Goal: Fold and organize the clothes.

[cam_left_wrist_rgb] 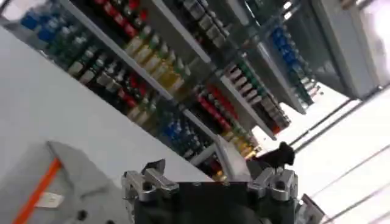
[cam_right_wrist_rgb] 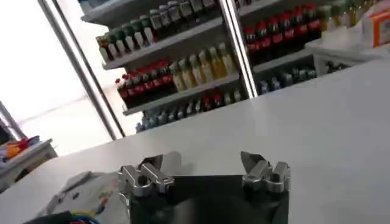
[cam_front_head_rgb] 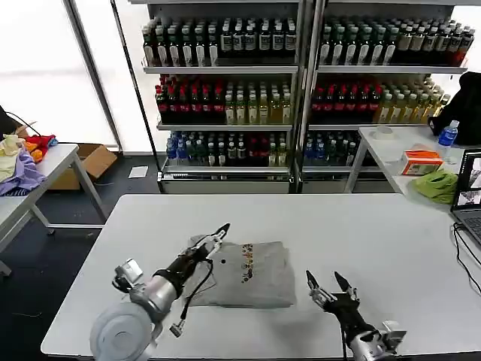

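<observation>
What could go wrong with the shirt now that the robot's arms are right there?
1. The left tool is open at the back left corner of the folded grey T-shirt. Pulling away carelessly might snag the fabric and undo the fold.
2. The shirt's collar, with its orange lining, sticks out on the left side, so the fold may slide apart.
3. The right tool hovers open beside the shirt over the white table; a sideways move could shove it crooked.
</observation>
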Motion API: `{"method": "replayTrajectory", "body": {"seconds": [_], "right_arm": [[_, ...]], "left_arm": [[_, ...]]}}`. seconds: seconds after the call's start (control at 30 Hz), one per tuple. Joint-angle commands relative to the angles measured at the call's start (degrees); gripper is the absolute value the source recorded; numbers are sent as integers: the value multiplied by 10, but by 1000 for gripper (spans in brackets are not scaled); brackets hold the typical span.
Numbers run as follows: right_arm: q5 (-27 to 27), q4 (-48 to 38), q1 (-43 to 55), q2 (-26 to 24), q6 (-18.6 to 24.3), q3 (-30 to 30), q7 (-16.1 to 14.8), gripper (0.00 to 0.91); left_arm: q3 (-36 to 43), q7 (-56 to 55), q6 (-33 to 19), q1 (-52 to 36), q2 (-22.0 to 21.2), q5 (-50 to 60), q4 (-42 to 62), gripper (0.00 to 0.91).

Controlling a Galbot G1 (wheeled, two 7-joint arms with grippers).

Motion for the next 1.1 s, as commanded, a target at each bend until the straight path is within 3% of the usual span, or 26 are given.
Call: {"method": "replayTrajectory", "body": {"seconds": [0.03,0.07,0.1,0.2,0.27,0.3,0.33,0.4,0.47,0.77,1.1], "right_arm": [[40,-114,193,-2,-95,-133,64,907],[30,-118,201,0,-106,-142,67,907],[27,-122,208,2,-115,-152,70,907],[28,-145,222,12,-149,-164,97,907],[29,-151,222,13,-154,-166,99,856],[30,-151,220,12,-159,-167,100,685],[35,-151,219,11,-161,-167,100,333],[37,-151,216,11,-158,-170,112,0],[45,-144,210,11,-152,-168,113,0],[58,-107,185,0,-136,-141,107,0],[78,-66,133,-78,-132,-43,62,0]], "left_arm": [[-104,111,-52,94,13,136,1,907],[-104,146,-86,101,15,249,12,907],[-105,165,-100,105,18,282,21,907],[-113,175,-121,107,20,300,25,907],[-121,184,-123,113,23,325,25,907],[-123,186,-128,115,25,351,27,907],[-124,189,-132,117,25,367,31,907],[-127,200,-155,124,27,432,48,907],[-131,201,-163,128,26,473,59,907],[-141,193,-187,137,23,464,86,907],[-133,192,-187,131,17,435,102,907]]}}
